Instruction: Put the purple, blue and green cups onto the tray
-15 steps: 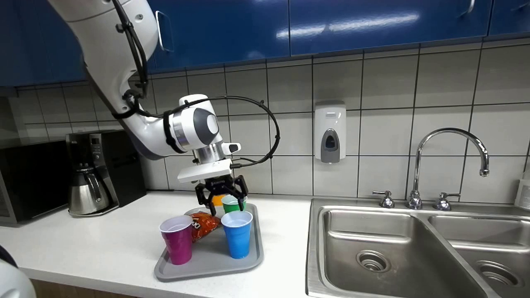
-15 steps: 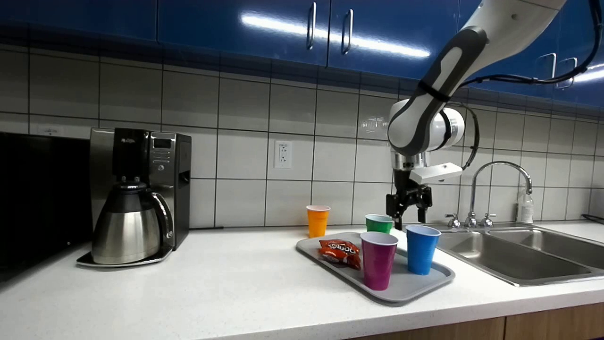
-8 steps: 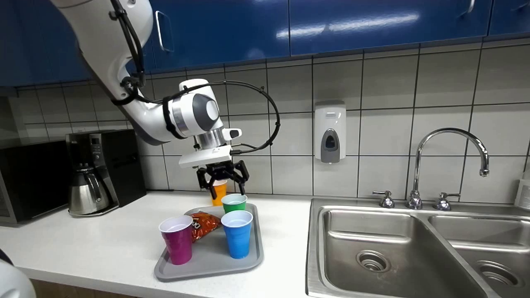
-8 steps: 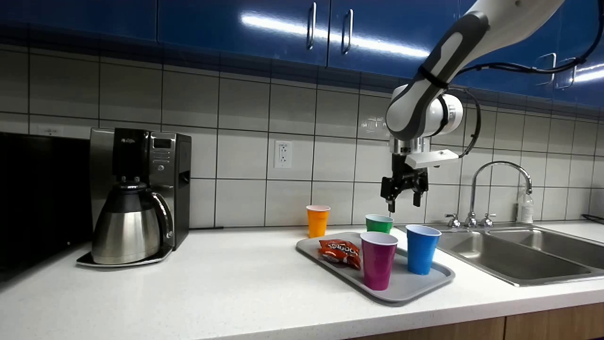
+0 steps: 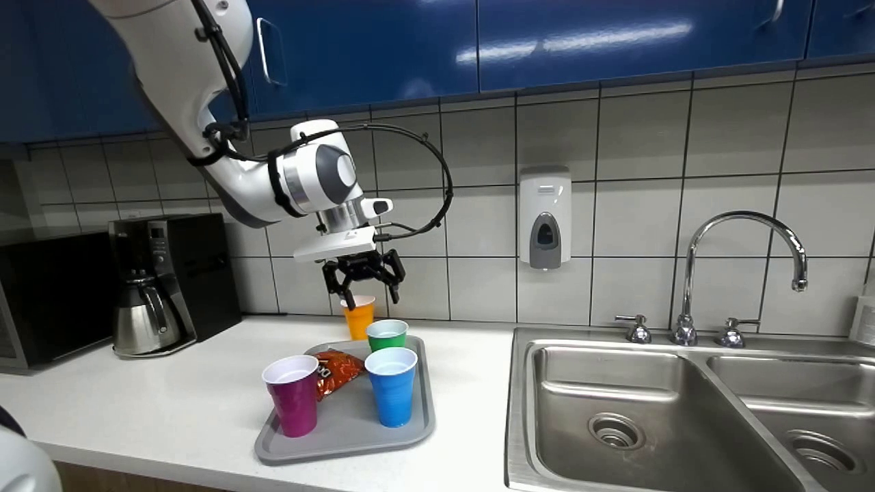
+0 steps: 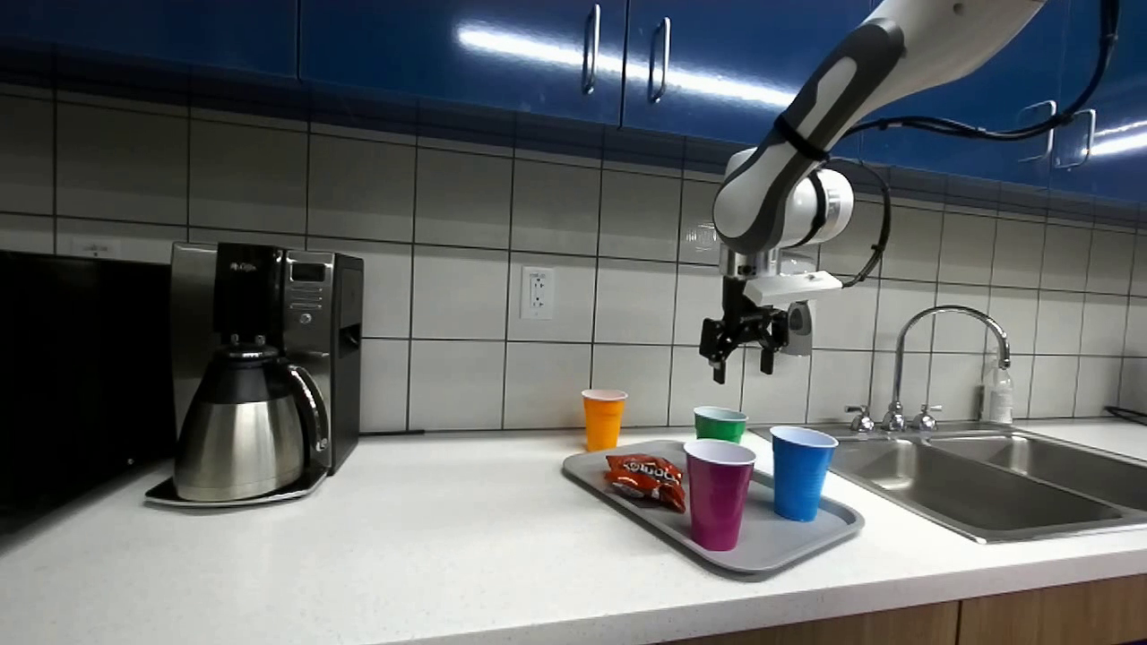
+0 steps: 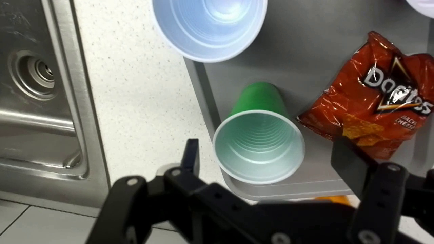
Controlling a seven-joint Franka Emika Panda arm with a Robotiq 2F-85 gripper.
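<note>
The purple cup (image 5: 295,403), blue cup (image 5: 394,393) and green cup (image 5: 387,335) stand upright on the grey tray (image 5: 342,437). In an exterior view the purple cup (image 6: 719,502) is nearest the camera, with the blue cup (image 6: 800,475) to its right and the green cup (image 6: 720,425) behind. My gripper (image 5: 373,301) is open and empty, well above the green cup. In the wrist view the green cup (image 7: 260,96) shows between the spread fingers, apart from both. The blue cup (image 7: 213,27) is at the top edge; only a bit of the purple cup's rim shows at the top right corner.
A red Doritos bag (image 6: 645,479) lies on the tray beside the cups. An orange cup (image 6: 604,419) stands on the counter behind the tray. A steel sink (image 5: 615,403) with a tap is beside the tray. A coffee maker (image 6: 269,385) stands farther along the counter.
My gripper has risen from close by the green cup to well above it, and shifted slightly toward the coffee maker's side. The cups, bag and tray have not moved.
</note>
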